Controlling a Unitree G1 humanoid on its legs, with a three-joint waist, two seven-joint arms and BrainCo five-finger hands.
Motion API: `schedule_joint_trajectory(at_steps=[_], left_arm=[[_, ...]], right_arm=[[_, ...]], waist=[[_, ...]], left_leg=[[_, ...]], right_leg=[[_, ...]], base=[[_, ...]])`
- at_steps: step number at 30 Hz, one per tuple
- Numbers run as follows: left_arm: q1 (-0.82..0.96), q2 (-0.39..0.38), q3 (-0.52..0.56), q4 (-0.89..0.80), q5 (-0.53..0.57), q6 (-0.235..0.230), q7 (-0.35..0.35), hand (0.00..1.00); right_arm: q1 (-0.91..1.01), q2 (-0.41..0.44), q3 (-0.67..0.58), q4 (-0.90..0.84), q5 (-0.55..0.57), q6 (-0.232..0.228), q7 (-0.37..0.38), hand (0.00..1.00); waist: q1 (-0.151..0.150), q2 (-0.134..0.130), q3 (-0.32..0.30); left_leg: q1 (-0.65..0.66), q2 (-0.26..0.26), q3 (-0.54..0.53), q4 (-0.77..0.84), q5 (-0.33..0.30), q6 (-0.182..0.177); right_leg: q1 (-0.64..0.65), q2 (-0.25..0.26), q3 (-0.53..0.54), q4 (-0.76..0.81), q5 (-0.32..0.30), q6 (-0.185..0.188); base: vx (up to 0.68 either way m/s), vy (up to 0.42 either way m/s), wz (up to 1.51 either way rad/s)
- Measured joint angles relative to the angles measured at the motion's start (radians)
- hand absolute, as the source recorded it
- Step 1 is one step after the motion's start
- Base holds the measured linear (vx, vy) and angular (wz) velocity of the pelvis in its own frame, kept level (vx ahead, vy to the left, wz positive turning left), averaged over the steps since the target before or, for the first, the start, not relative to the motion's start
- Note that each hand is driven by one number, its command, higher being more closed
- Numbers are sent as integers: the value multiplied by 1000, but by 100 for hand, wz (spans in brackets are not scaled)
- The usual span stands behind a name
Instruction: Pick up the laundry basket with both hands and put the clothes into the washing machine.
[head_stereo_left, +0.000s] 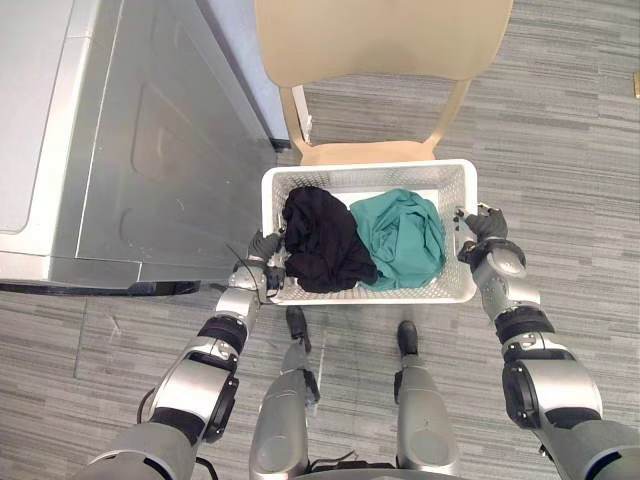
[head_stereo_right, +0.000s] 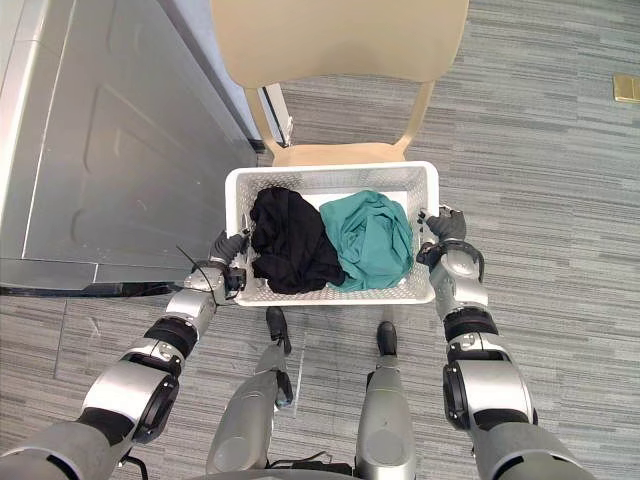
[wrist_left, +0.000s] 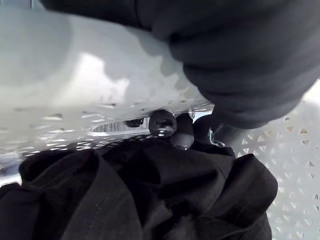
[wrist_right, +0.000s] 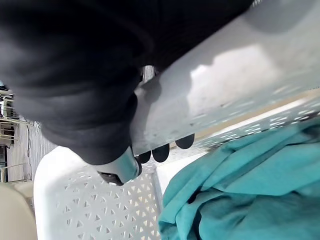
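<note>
Basket (head_stereo_left: 368, 176) with clothes (head_stereo_left: 400, 238) is just in front of the chair (head_stereo_left: 380, 40); left hand (head_stereo_left: 264, 247) and right hand (head_stereo_left: 487, 226) each loosen over an end rim. Best open both grips and leave it there, near the washer (head_stereo_left: 130, 150), left of the chair, without tipping.

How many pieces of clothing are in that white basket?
2. A black garment lies in the left half of the basket, and a teal garment lies in the right half, touching it. Smaller items could be hidden underneath.

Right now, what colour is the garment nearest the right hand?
Teal green garment; the right wrist view shows it best.
</note>
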Motion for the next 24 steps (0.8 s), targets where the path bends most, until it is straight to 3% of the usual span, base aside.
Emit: schedule_joint_trajectory(at_steps=[13,20,24], left_arm=[[-91,87,35,-13,50,-35,77,0],[-94,192,51,-65,72,-61,71,0],[-66,218,106,-139,70,-66,52,0]], right_arm=[[-74,-17,26,61,-9,-11,5,0],[-79,-152,15,58,-8,-8,11,0],[-45,-220,-66,3,-5,-6,29,0]], waist=[[-4,6,24],[-26,6,24],[-31,6,24]], left_leg=[[12,7,35,0,5,-7],[51,8,46,-3,4,-8],[65,9,54,-8,0,-13]], right_leg=[[-24,2,38,20,3,-4],[4,2,48,32,3,-3],[18,1,52,28,9,5]], base=[[6,-38,-7],[-19,-30,-3],[-32,-34,-3]])
